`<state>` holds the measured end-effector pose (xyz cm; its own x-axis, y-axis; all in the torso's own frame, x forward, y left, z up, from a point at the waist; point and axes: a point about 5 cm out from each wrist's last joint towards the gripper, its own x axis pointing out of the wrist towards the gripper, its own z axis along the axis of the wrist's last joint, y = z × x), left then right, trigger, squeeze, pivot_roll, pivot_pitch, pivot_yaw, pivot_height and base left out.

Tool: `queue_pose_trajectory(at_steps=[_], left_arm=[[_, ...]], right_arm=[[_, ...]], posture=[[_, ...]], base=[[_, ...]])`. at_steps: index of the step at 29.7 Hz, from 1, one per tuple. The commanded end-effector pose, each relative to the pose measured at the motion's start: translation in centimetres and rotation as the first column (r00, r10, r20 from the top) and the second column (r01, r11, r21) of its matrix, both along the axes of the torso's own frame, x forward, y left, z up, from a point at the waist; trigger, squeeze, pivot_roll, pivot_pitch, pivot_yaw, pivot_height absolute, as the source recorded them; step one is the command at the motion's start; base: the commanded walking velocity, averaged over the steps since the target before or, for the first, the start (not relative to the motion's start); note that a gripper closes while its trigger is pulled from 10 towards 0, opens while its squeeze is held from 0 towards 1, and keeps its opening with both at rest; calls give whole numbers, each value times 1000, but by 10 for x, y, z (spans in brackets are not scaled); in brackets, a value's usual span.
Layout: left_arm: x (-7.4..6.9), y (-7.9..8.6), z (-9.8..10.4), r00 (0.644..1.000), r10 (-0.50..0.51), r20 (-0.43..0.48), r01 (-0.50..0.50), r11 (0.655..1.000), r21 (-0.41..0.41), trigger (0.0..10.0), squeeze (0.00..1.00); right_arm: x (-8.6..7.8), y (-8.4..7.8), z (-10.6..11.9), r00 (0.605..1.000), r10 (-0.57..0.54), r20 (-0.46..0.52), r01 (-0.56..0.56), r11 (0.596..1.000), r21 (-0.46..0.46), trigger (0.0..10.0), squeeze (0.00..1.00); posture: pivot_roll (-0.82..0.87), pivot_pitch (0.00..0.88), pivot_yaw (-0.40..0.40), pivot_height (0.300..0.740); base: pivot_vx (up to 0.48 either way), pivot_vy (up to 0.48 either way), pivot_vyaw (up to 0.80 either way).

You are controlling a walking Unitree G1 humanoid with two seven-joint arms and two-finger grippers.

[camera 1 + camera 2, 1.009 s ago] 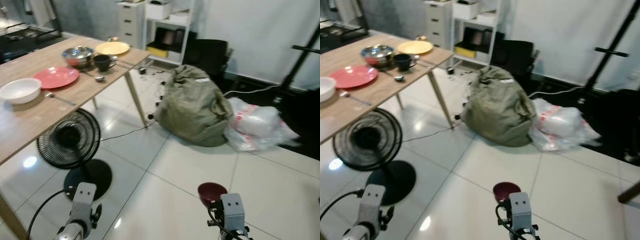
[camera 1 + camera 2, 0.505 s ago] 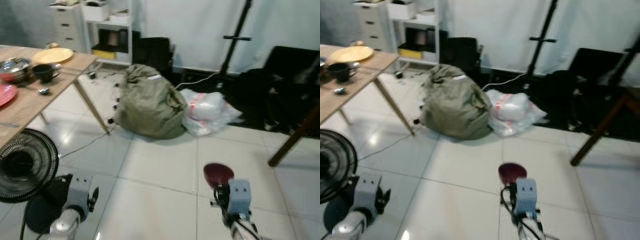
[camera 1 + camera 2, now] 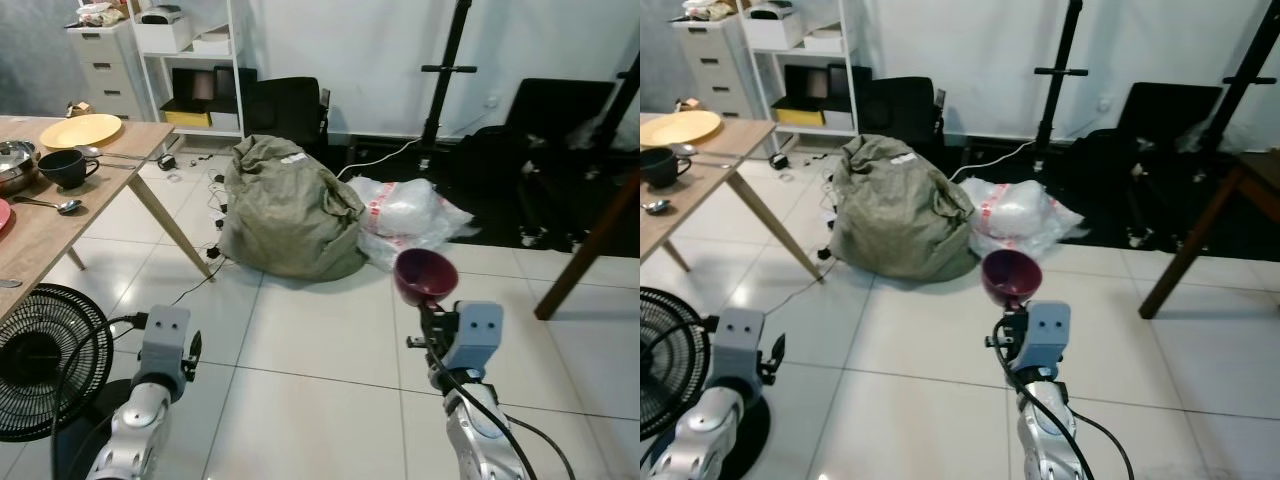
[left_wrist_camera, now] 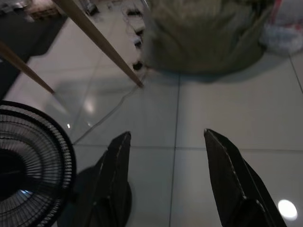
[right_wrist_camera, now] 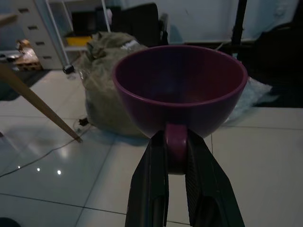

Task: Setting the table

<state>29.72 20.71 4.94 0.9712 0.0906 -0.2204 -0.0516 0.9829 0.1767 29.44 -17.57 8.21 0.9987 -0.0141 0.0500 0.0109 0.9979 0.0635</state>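
My right gripper (image 5: pixel 176 139) is shut on the handle of a maroon cup (image 5: pixel 180 87), held upright above the tiled floor in front of me; the cup (image 3: pixel 425 277) also shows in the head view. The wooden table (image 3: pixel 40 225) stands at the far left, carrying a yellow plate (image 3: pixel 80 130), a black mug (image 3: pixel 65 168), a metal bowl (image 3: pixel 10 165) and a spoon (image 3: pixel 55 205). My left gripper (image 4: pixel 166 134) is open and holds nothing, over the floor near the fan (image 4: pixel 28 161).
A black floor fan (image 3: pixel 45 360) stands by the table's near leg, with a cable running across the tiles. A green sack (image 3: pixel 290 210) and a white plastic bag (image 3: pixel 415 210) lie ahead. A dark wooden leg (image 3: pixel 590 250) slants at the right; stands and shelves line the back wall.
The view has swung right, so the table now sits at the left edge. My right arm has lifted the maroon cup higher. The left gripper has risen too.
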Motion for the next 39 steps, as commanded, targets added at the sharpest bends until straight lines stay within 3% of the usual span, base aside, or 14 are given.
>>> queue_pose_trajectory(at_steps=[1,9,39], left_arm=[[2,-2,3,1000,-12,5,12,1000,10,10000,0],[2,-5,7,999,-38,18,38,999,21,10000,0],[3,-28,12,977,-212,25,211,977,43,10000,0]], right_arm=[[0,-4,3,1000,-20,10,20,1000,12,10000,0],[-5,-9,0,999,-47,-19,47,999,7,10000,0],[-11,-22,-7,991,-113,-73,113,994,-5,10000,0]], posture=[[-47,0,101,740],[-49,0,104,740],[-57,0,116,740]], base=[[480,0,0],[480,0,-76],[480,0,-782]])
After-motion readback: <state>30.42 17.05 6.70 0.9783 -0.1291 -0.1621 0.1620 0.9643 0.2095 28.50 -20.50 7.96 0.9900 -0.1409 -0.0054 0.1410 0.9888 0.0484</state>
